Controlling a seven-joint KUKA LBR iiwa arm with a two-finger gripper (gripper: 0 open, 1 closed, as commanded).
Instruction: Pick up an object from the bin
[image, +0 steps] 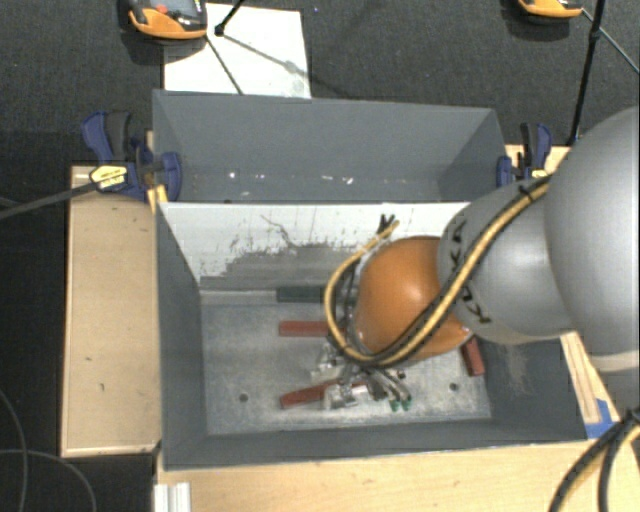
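- My hand is low over the floor of the bin, near the middle of its front edge, under the wrist's orange cover.
- I cannot tell whether the hand is wide or narrow. The cover and the cables looped round it hide most of it, and what pokes out below is a jumble of light and dark parts.
- The nearest thing is a reddish-brown stick lying flat along the front edge. Its right end runs up to the hand, but I cannot say whether they touch. I judge this to be the thing to pick.
- To do this step well, I would set the hand across the stick's narrow width, a little in from its end. I would come down almost to the floor, close, then lift straight up.
- A thin flat stick on metal may slide or pivot away if it is caught at the tip.
- A small green bit shows at the hand's right side, and I cannot tell what it belongs to.
- A second reddish-brown stick lies further back, and a dark bar lies nearer the back wall.
- A brown piece toward the right wall is partly covered by the arm.
- Anything lying beneath the cover is hidden from me.
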